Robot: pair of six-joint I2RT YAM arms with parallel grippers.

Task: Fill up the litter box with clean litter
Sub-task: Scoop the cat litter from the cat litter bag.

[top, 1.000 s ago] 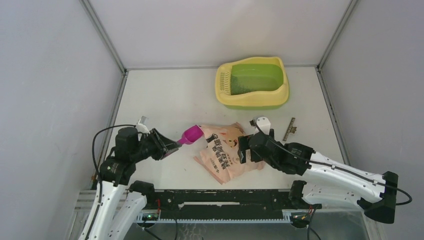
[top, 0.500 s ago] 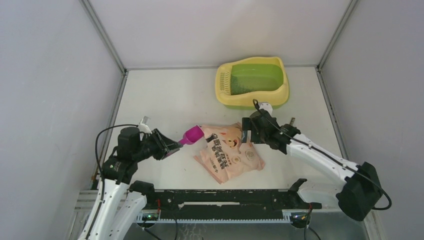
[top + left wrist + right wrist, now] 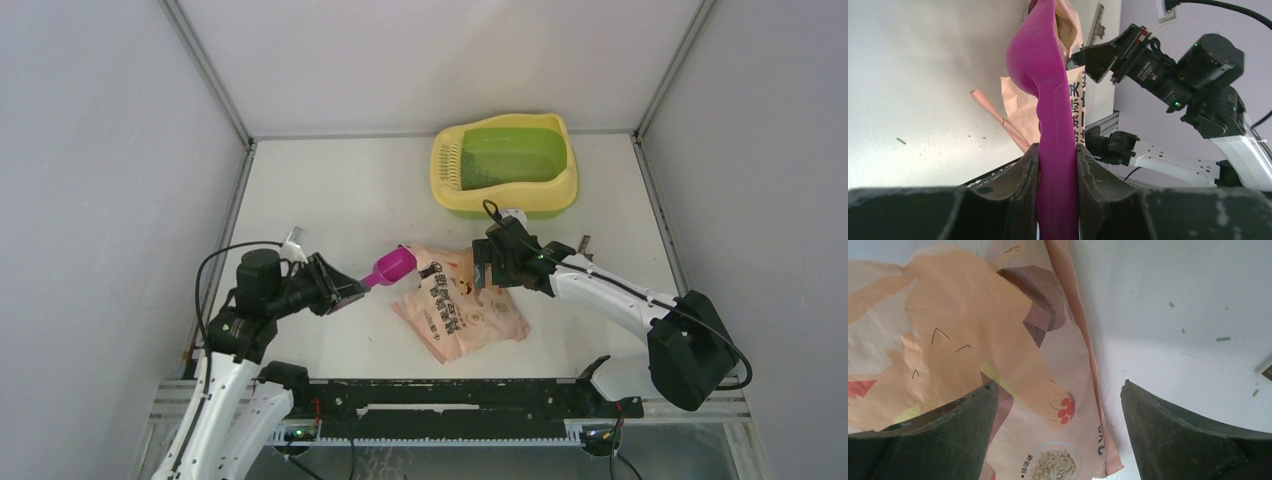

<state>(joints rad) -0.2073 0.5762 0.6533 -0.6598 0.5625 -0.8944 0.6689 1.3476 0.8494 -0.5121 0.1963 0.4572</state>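
Observation:
The litter box [image 3: 505, 204], pale yellow rim and lime-green basin, stands at the far right of the table; dark specks of litter [image 3: 478, 180] lie by its grille. My left gripper [image 3: 345, 287] [image 3: 1057, 150] is shut on the handle of a magenta scoop [image 3: 390, 267] [image 3: 1034, 50], whose bowl reaches the mouth of the peach-pink litter bag [image 3: 460, 305] [image 3: 1020, 107]. My right gripper [image 3: 487, 268] [image 3: 1058, 387] hovers open over the bag's [image 3: 973, 340] far right edge, with nothing held between the fingers.
A small metal strip [image 3: 579, 258] [image 3: 1265, 367] lies on the table right of the right gripper. A few loose specks [image 3: 1223, 338] dot the white table nearby. Cage walls enclose the table on three sides.
The right arm swung from the bag's near right side to its far edge, closer to the litter box. The left gripper nudged the scoop slightly right, towards the bag's mouth.

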